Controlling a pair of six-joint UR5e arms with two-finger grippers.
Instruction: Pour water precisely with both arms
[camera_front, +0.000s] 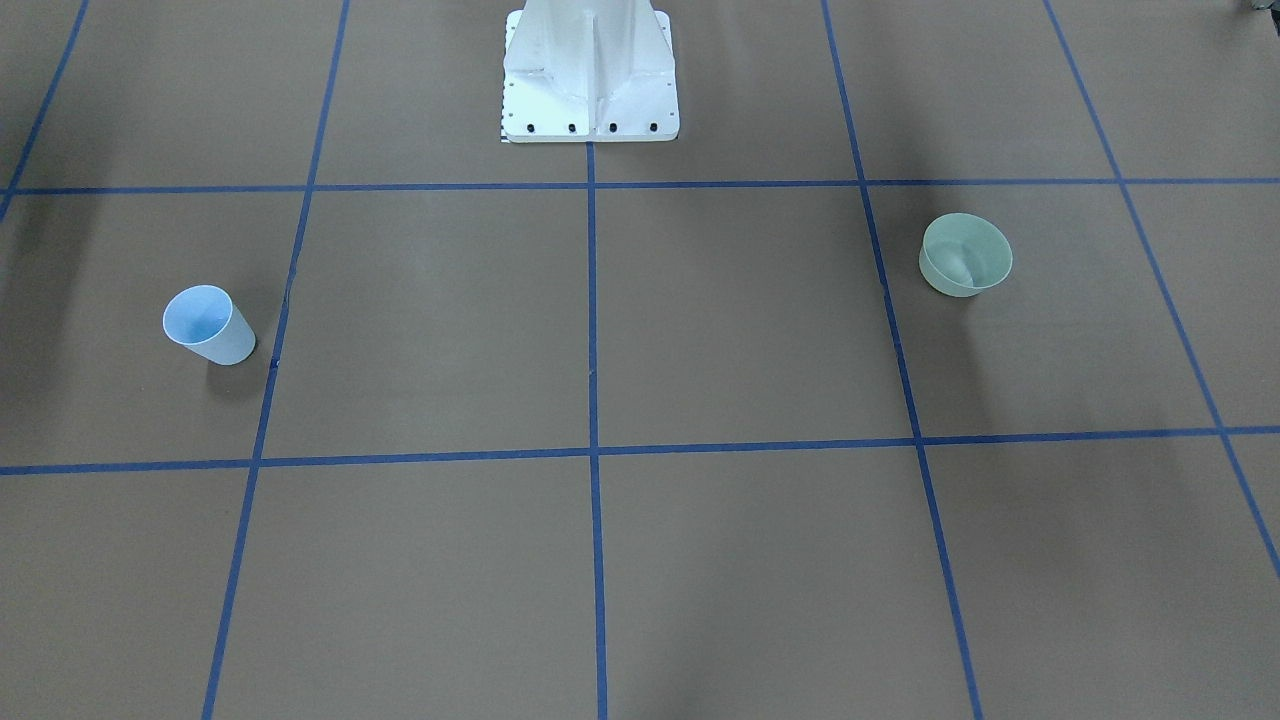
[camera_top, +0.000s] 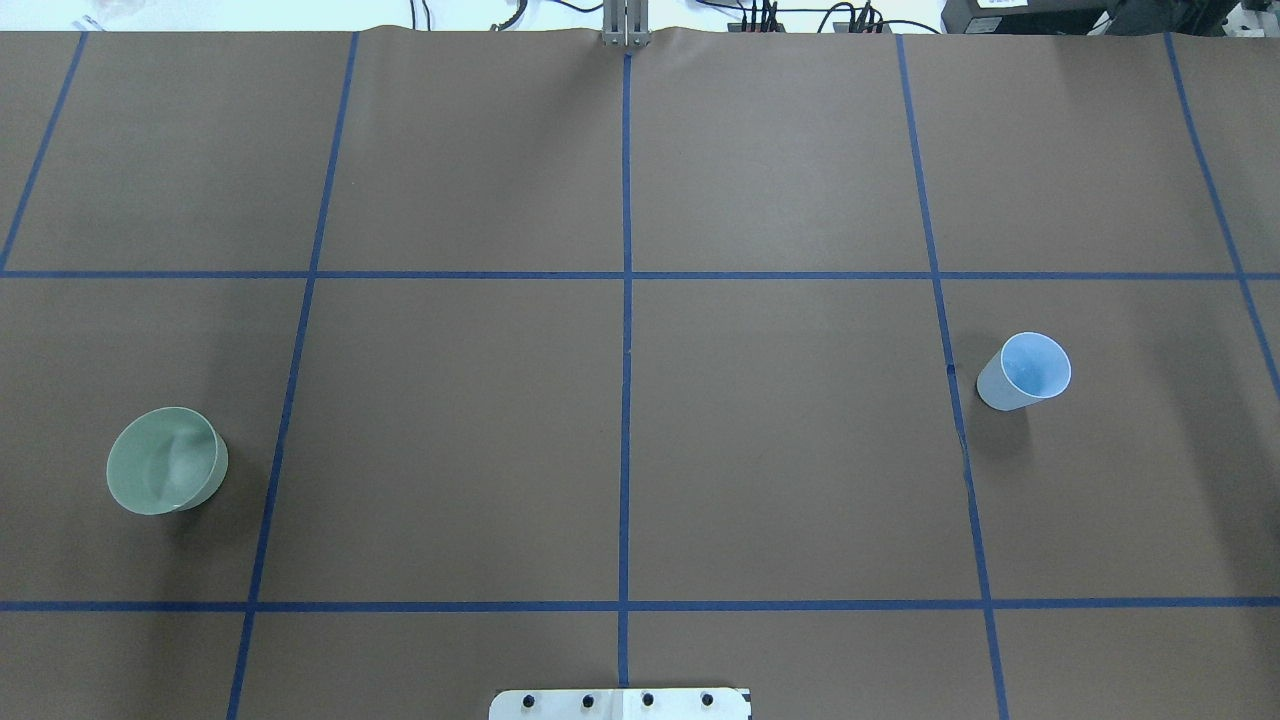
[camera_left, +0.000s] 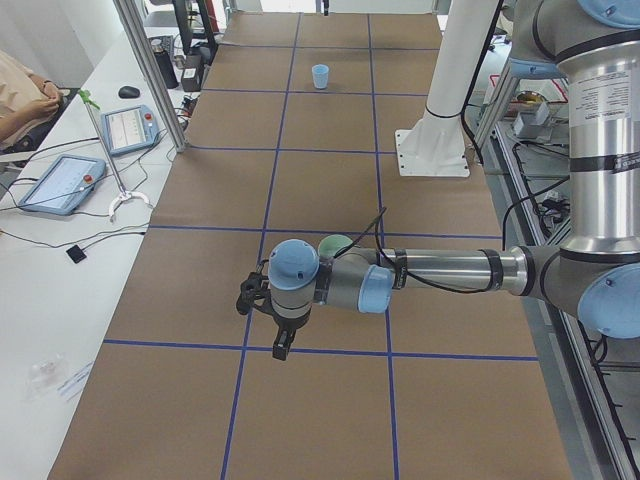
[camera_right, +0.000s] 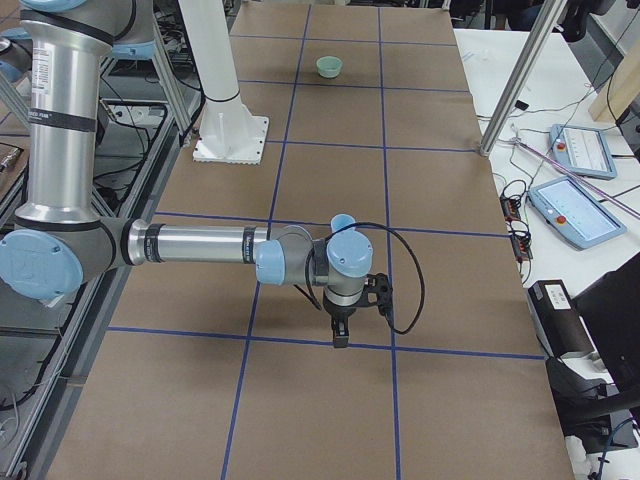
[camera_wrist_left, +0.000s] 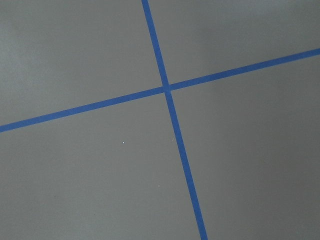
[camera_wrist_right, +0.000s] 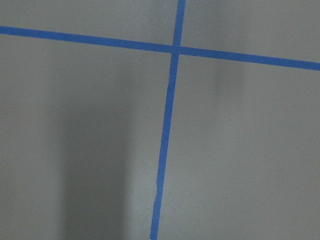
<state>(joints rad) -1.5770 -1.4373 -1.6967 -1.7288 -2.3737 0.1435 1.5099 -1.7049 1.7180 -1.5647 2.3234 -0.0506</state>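
**Two vessels apart, both arms raised**

Front-facing view: an upright blue cup (camera_front: 208, 325) stands at 9 o'clock on the brown surface (camera_front: 700, 330). A green bowl (camera_front: 965, 255) stands at 2 o'clock, well apart from it, and the white pedestal (camera_front: 590, 80) is at 12. Whether either holds water, I cannot tell.

Overhead: bowl at 8 o'clock, cup at 3, one on each arm's side, probably so each arm takes its own vessel.

Left-end view: the left arm (camera_left: 450, 270) stretches high, with the left claw (camera_left: 281, 345) pointing down away from the bowl. Its spread cannot be told.

Right-end view: the right arm (camera_right: 200, 245) mirrors it, right claw (camera_right: 340, 335) away from the cup, spread likewise unclear.

Wrist views: only crossing blue tape (camera_wrist_left: 165, 90).
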